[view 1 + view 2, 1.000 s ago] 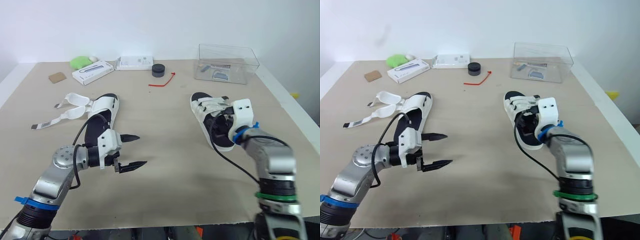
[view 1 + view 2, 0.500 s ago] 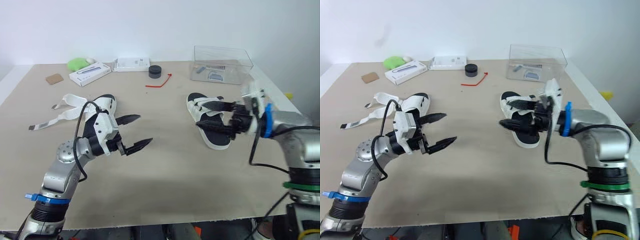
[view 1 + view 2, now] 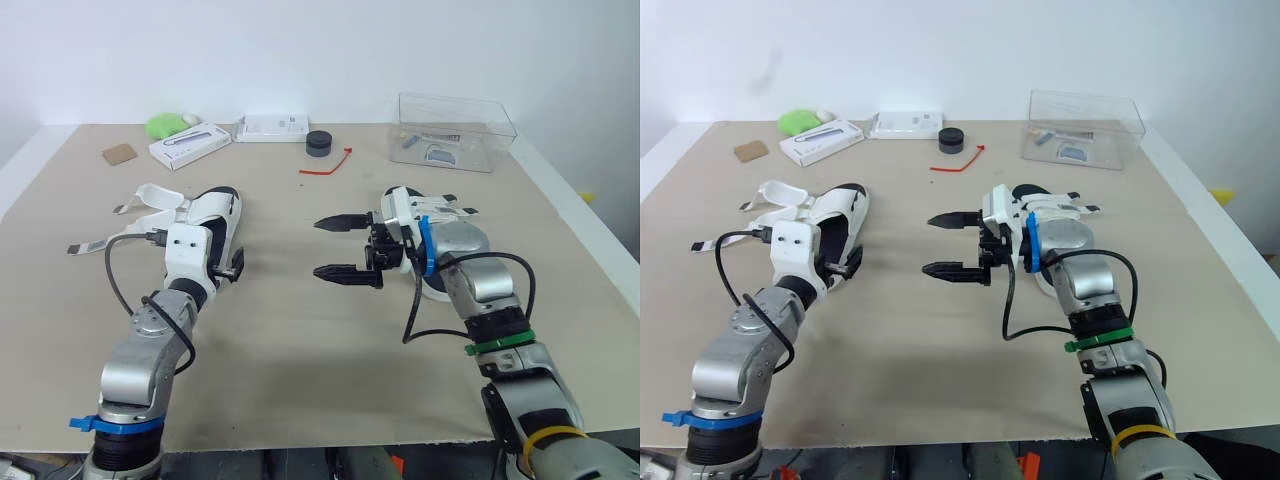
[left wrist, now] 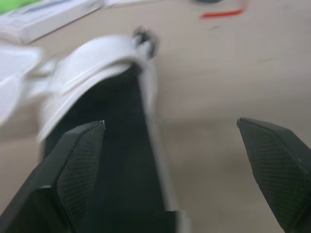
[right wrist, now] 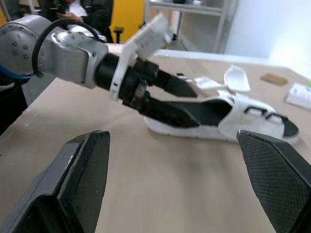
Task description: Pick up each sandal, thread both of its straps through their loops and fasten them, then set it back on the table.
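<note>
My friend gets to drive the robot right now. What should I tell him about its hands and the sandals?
Left gripper: jaws open, empty, over the left sandal.
Right gripper: jaws open, empty, above the table between the two sandals.
Left sandal: flat on the table, straps loose and spread out beside it.
Right sandal: on the table, partly hidden behind the right arm; cannot tell if it is fastened.
Done: nothing certain.
Left to do: lift the left sandal, thread and fasten both straps, set it down; then check the right one.
</note>
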